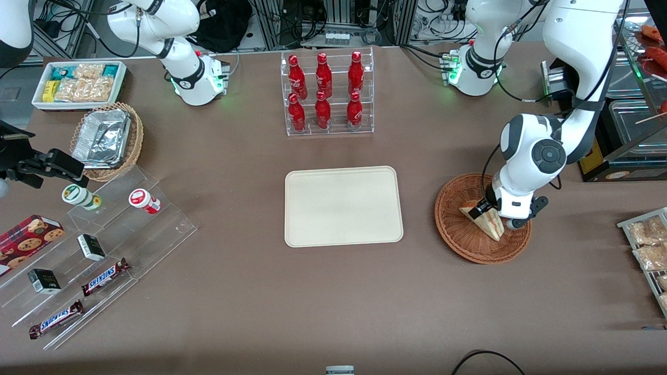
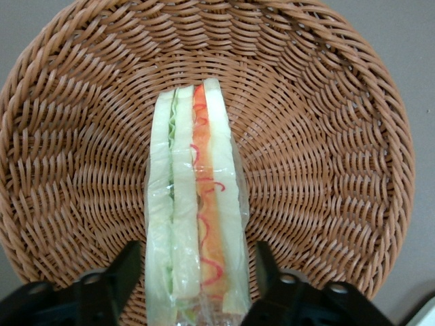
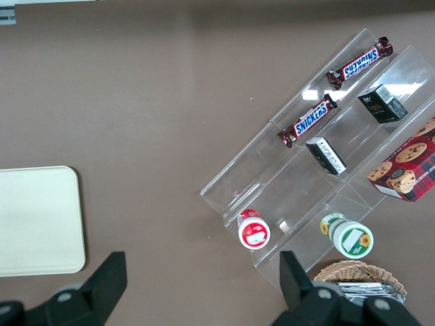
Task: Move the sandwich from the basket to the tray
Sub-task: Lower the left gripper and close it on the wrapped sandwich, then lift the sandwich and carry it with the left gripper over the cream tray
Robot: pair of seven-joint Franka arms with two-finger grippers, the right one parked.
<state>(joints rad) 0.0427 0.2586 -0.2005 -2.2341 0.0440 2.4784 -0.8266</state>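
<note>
Seen from the front, the working arm's gripper is down inside the round reddish-brown basket, its fingers set around the wrapped sandwich, which lies on the woven floor. The cream tray lies flat and bare, apart from the basket toward the middle of the table. This looks like the grasping step: the sandwich has not left the basket. The next move likely calls for a firm squeeze, a lift above the wicker rim, and a carry sideways to the tray. Nothing stands on the table between basket and tray. A clear rack of red bottles stands farther from the camera than the tray, out of the likely path.

From the working arm's wrist, the sandwich stands on edge in the basket, its red and green filling showing between pale bread under clear wrap. A dark finger sits on each side, close against the wrap, but whether they already press it I cannot tell.

From the parked arm's wrist, only one end of the tray shows, beside a clear stepped stand of snack bars.
</note>
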